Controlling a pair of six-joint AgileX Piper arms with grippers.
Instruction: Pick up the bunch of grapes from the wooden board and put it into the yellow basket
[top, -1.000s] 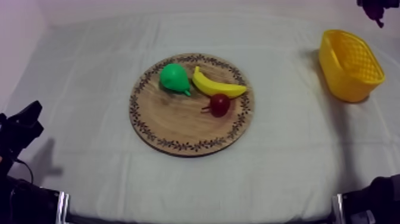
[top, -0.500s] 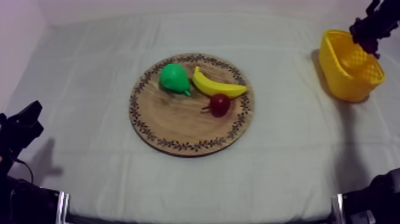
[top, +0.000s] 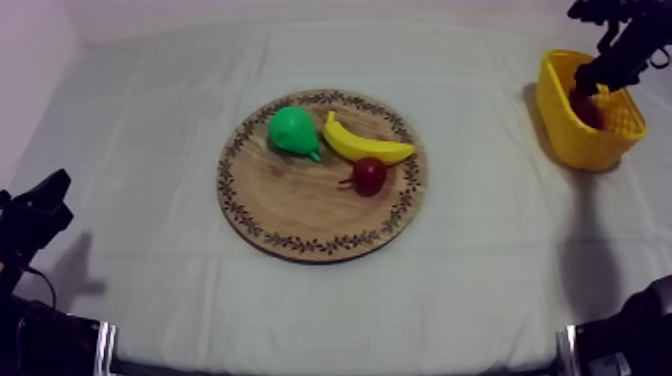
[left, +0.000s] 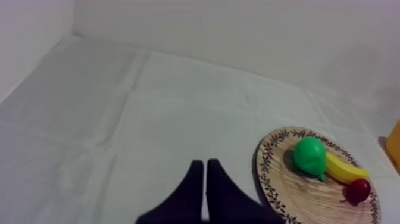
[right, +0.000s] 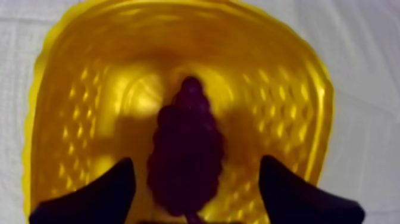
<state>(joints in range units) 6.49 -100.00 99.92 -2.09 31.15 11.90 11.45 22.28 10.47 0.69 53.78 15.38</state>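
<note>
The left arm (top: 35, 225) sits low at the near left edge of the bench (top: 150, 120), partly cut off. The left jaws are closed on nothing. Their black fingers (left: 191, 193) lie together as a narrow wedge over bare cloth, with their bases out of sight. At the near right edge a black part of the right arm (top: 630, 335) is also cut off.

In the middle lies the round wooden board (top: 300, 245). It carries a pear (top: 291, 130), a banana (top: 368, 148) close beside it, and a small red fruit (top: 369, 176) just in front of the banana. I cannot tell whether those two touch.

Farthest off, at the right, stands the yellow basket (top: 570, 130). The right jaws hang over it, hiding part of its far rim. From above, the bunch of grapes (top: 588, 108) is only a dark red patch inside, half hidden by the wall. The right wrist view looks straight down into the basket, where the grapes lie lengthwise on the floor. The right jaws are open, spread wide with a clear gap on either side of the bunch. The grapes' near end is cut off.
</note>
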